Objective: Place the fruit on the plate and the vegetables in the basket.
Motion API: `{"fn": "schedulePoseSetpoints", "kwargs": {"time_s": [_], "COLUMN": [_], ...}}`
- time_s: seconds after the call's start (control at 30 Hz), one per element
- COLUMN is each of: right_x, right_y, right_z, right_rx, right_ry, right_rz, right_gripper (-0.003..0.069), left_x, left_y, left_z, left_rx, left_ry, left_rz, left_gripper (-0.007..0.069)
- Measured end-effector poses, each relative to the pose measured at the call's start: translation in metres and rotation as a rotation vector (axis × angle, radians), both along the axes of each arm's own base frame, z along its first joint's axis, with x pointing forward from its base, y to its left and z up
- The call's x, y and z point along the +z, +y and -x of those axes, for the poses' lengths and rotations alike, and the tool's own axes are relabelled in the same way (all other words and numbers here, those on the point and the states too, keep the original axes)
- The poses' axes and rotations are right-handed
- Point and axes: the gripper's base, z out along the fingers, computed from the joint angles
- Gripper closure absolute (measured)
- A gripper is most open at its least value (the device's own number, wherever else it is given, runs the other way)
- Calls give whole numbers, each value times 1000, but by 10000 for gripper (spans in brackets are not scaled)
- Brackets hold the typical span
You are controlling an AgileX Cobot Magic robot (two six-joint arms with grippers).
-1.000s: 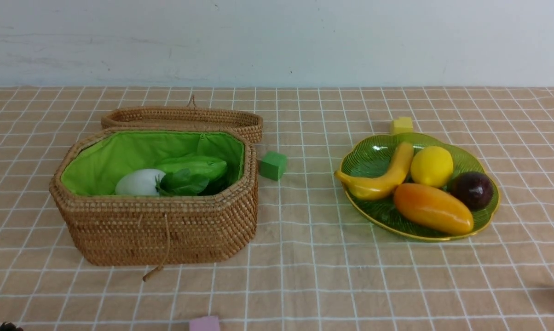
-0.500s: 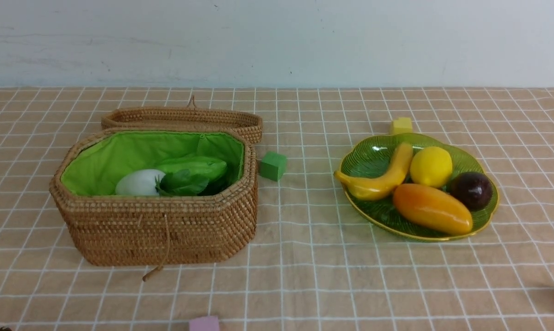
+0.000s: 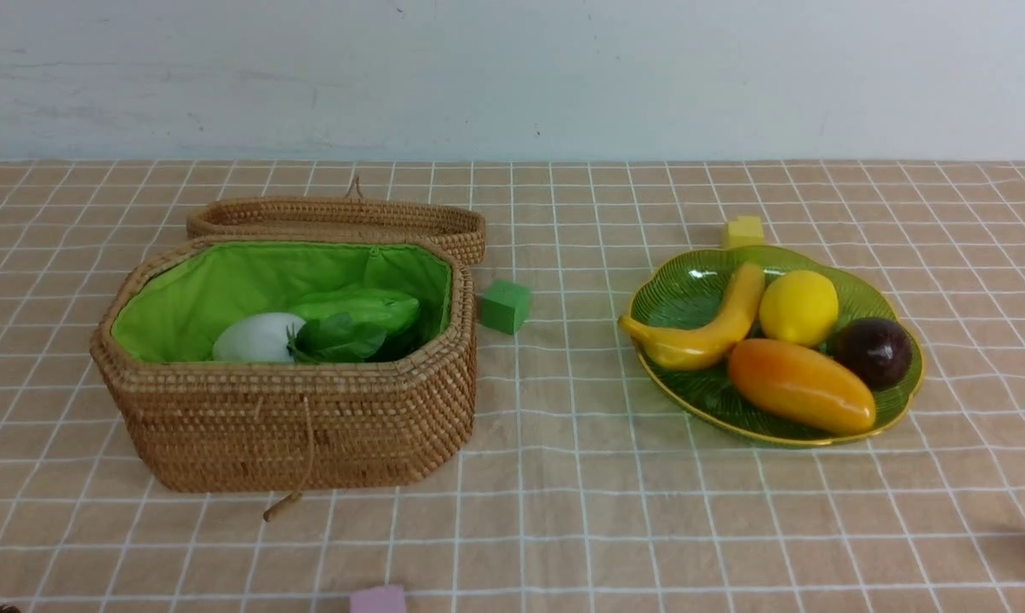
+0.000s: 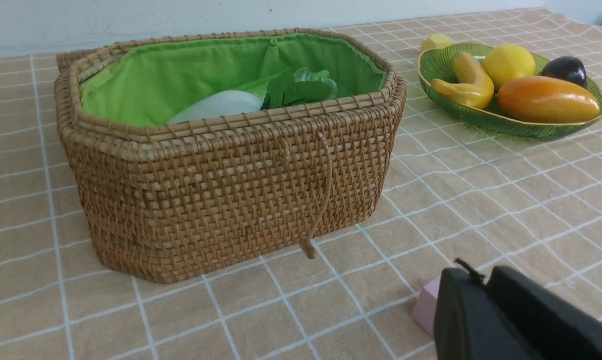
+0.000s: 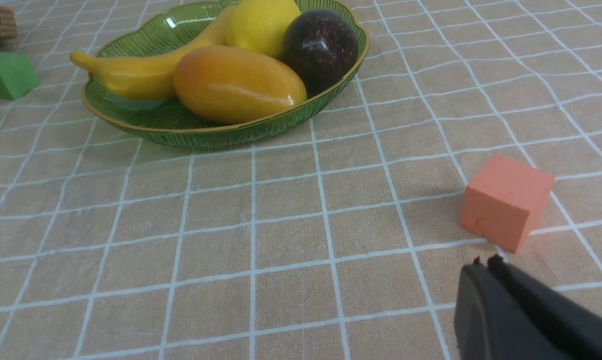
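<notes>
Four fruits lie together on the green plate (image 3: 691,289) on the right of the bench (image 3: 564,477): banana (image 3: 708,328), lemon (image 3: 798,307), mango (image 3: 800,386) and a small dark fruit (image 3: 875,352). On the left the basket (image 3: 291,417) stands uncovered, its lid (image 3: 342,217) lying just behind it. Inside, against the green lining, I can see a white radish (image 3: 257,337), a bumpy green gourd (image 3: 363,306) and some dark green leaves (image 3: 338,339); anything beneath them is hidden by the wall.

From the front neither arm appears. That view alone takes in the green cube (image 3: 505,306) between basket and plate and the yellow cube (image 3: 743,231) behind the plate together, with a pink cube (image 3: 378,599) at the near edge. The left wrist camera adds the left pincer (image 4: 481,290), its black fingers close together and nothing between them, just beside that pink cube. The right wrist camera shows the right pincer (image 5: 486,267) clenched empty, near an orange cube (image 5: 505,201) that the front view cuts off at its right edge.

No writing or labels can be read on anything.
</notes>
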Motion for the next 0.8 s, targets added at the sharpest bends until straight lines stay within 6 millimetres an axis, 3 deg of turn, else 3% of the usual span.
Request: {"fn": "schedulePoseSetpoints", "kwargs": {"time_s": [0.63, 0.8], "right_x": [0, 0], "right_y": [0, 0], "right_z": [0, 0], "right_rx": [0, 0], "right_ry": [-1, -1], "right_rz": [0, 0], "right_gripper": [666, 666], "left_x": [-2, 6], "left_y": [1, 1], "left_z": [0, 1], "left_rx": [49, 189], "left_ry": [3, -66], "left_rz": [7, 91], "left_gripper": [550, 628]}}
